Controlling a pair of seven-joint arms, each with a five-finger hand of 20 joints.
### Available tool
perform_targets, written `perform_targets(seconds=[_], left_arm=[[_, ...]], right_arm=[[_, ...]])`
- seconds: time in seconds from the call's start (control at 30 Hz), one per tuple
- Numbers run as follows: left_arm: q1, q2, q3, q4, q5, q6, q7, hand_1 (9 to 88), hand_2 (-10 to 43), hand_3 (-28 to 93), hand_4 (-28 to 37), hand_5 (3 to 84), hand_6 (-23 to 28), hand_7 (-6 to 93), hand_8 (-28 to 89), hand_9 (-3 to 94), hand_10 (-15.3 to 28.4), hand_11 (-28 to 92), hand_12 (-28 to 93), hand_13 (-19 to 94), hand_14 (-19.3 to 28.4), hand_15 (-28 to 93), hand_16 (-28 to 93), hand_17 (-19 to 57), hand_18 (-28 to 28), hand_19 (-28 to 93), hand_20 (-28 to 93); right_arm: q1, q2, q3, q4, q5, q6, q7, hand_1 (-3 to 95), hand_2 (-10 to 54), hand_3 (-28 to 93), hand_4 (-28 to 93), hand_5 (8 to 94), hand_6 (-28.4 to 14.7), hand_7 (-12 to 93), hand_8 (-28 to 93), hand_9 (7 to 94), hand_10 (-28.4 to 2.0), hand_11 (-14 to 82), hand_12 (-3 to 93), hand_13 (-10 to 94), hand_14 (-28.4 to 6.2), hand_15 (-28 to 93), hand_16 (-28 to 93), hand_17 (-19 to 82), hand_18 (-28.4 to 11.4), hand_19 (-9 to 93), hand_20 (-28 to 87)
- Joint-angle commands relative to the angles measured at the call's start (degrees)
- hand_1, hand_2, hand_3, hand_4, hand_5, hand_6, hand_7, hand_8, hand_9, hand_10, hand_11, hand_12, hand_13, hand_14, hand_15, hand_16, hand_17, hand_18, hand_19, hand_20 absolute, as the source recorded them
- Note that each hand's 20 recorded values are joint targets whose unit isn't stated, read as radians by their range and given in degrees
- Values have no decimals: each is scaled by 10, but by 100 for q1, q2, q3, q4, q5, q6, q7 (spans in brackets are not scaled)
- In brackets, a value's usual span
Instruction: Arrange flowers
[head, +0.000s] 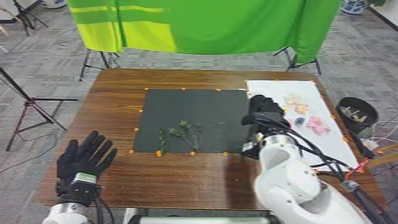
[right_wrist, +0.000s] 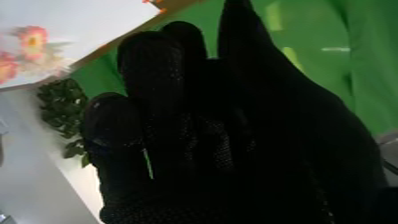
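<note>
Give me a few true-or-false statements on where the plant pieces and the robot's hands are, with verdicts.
1. Green sprigs lie on the dark mat. True.
2. The left hand has its fingers curled into a fist. False: its fingers are straight and spread.
3. The right hand is over the area where the dark mat meets the white sheet. True.
4. The pink flowers are on the dark mat among the green sprigs. False: they lie on the white sheet, to the right of the mat.
5. A black bin stands at the left side of the table. False: it is at the right side.
</note>
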Motion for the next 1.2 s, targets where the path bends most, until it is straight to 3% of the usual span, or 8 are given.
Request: perform_targets(seconds=[0.03, 0.1, 0.13, 0.23, 0.47, 0.77, 1.2], left_arm=[[68, -23, -18, -2, 26, -5, -60, 295, 145, 700, -283, 459, 105, 138, -74, 366, 157, 283, 134, 272, 178, 480, -65, -60, 172, 434, 169], [63, -31, -34, 13, 41, -23, -51, 294, 145, 701, -283, 459, 106, 138, -74, 366, 158, 283, 134, 273, 177, 480, -65, -60, 172, 434, 169], [57, -22, -32, 13, 35, -20, -64, 294, 146, 701, -283, 459, 106, 138, -74, 366, 158, 282, 134, 273, 177, 480, -65, -60, 172, 434, 169], [52, -30, -16, 17, 35, -39, -74, 294, 146, 700, -283, 460, 106, 137, -74, 366, 158, 283, 134, 272, 177, 480, -65, -60, 172, 434, 169], [7, -41, 33, 37, 59, -48, -132, 293, 147, 701, -283, 460, 106, 138, -74, 367, 158, 283, 134, 273, 177, 480, -65, -60, 172, 434, 169], [19, -55, 51, 28, 46, -11, -143, 294, 149, 698, -283, 460, 105, 139, -75, 367, 159, 283, 133, 272, 177, 481, -65, -60, 172, 435, 169], [-11, -77, 67, 55, 64, -51, -214, 294, 152, 698, -283, 461, 106, 139, -75, 367, 159, 283, 133, 272, 178, 482, -66, -61, 173, 436, 169]], right_arm=[[-328, -53, 275, -37, -404, -1217, 654, 432, -95, 714, -205, 589, -66, 553, 111, 778, -181, 247, 223, 720, -147, 553, 253, 393, -268, 928, 273], [-388, -75, 422, -70, -36, -1482, 699, 383, -95, 745, -201, 621, -85, 389, -33, 776, -194, 228, 204, 720, -153, 540, 244, 390, -272, 930, 274], [-429, -83, 478, -90, 151, -1543, 728, 384, -91, 746, -198, 625, -93, 260, -80, 777, -199, 221, 200, 721, -156, 534, 241, 389, -274, 932, 277], [-483, -103, 451, -49, 159, -1659, 666, 399, -57, 750, -205, 618, -79, 174, -95, 774, -201, 222, 202, 709, -164, 543, 245, 380, -276, 932, 280], [-421, -295, 388, 128, 594, -1925, 444, 429, -38, 774, -218, 612, -74, 163, -92, 745, -194, 180, 179, 698, -158, 498, 219, 367, -266, 915, 268], [-323, -339, 227, 359, 552, -1716, 150, 449, -33, 790, -243, 596, -66, 186, -101, 670, -185, 142, 156, 665, -152, 463, 205, 346, -251, 898, 268], [-557, -244, 371, 281, 745, -1415, -1078, 467, -33, 808, -274, 586, -47, 227, -100, 639, -159, 145, 153, 633, -134, 467, 196, 304, -225, 841, 276]])
